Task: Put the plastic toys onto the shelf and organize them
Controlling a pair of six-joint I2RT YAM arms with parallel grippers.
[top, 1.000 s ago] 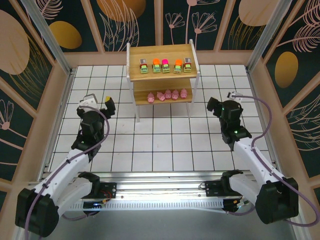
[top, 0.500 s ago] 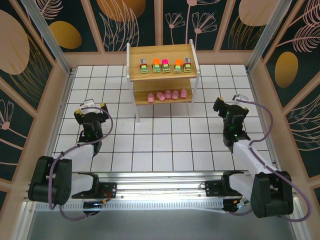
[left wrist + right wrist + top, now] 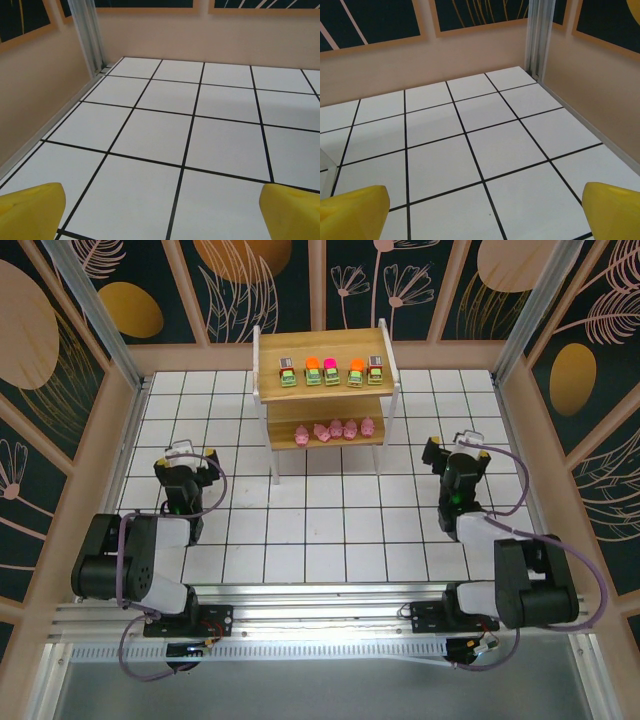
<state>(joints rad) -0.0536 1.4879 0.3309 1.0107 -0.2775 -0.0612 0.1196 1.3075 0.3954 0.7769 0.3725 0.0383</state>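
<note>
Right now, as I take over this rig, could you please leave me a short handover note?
Left end effector: open, holding nothing, over the tiles on the left side.
Right end effector: open, holding nothing, over the tiles on the right side.
Shelf: five green blocky toys in a row on the top tier, five pink pigs in a row on the lower tier.
Done: all ten toys are shelved and sorted by kind.
Left: apparently nothing to place; the leftmost pig sits slightly forward of its row, if you want it tidier.

Robot lab test cell, white gridded tabletop point(image 3: 330, 525), leaf-print wall panels point(image 3: 60, 350), aluminium mounting rail point(image 3: 330, 592)
</note>
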